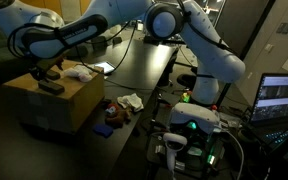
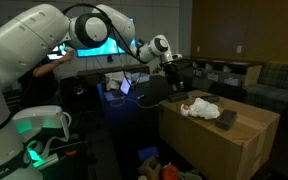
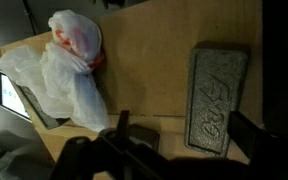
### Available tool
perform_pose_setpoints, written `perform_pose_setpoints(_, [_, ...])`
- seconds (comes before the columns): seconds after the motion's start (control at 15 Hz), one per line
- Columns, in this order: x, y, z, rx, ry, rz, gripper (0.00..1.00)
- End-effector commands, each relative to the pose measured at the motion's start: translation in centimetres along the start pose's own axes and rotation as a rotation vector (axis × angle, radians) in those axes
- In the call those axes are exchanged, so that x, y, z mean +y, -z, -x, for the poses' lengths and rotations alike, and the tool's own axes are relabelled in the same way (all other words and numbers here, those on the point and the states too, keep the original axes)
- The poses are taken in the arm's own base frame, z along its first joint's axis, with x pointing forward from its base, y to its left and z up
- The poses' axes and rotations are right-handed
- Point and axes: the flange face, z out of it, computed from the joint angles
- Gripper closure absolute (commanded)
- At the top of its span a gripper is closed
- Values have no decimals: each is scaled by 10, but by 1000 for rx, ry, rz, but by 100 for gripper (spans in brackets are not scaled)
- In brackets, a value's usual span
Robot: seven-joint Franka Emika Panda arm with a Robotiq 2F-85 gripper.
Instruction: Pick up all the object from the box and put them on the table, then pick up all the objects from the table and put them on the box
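Plainly, the end effector (image 3: pixel 184 135) hangs just above the top of the box (image 3: pixel 154 60) with its jaws spread wide and nothing held between them. In the wrist view, the near end of the dark block (image 3: pixel 216 95) lies on the cardboard roughly between the two fingers (image 3: pixel 124 128).

That block looks rigid and dense, with raised lettering cast into its face, so I judge it to be the heaviest piece here. It should not deform under a firm pinch. The best hold is probably across its short width near the middle, since its long straight sides give the pads flat, parallel faces.

The white plastic bag (image 3: pixel 59 75) lies beside it on the same box top, near but apart from the block. It is crumpled, with a small red item (image 3: pixel 79 38) showing at its far end. The bag looks soft and light, so it should bunch and drape. A pinch straight down into the highest fold would suit it, though the red item may slip out if it is only loosely wrapped.

In an exterior view, a pale cloth (image 1: pixel 131 101) and small red and brown items (image 1: pixel 112 112) lie on the black counter (image 1: pixel 134 60) beside the box.
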Motion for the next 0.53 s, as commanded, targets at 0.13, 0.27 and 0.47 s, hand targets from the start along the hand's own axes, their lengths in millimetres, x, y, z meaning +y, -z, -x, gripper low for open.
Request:
perform_pose_setpoints(0.13, [22,31,-14,10,-49,-11,1])
perform_pose_setpoints(0.27, [28,32,-21,21,-64,-33,0])
perform_pose_setpoints(0.47, [45,24,-37,44,-75,-98,0])
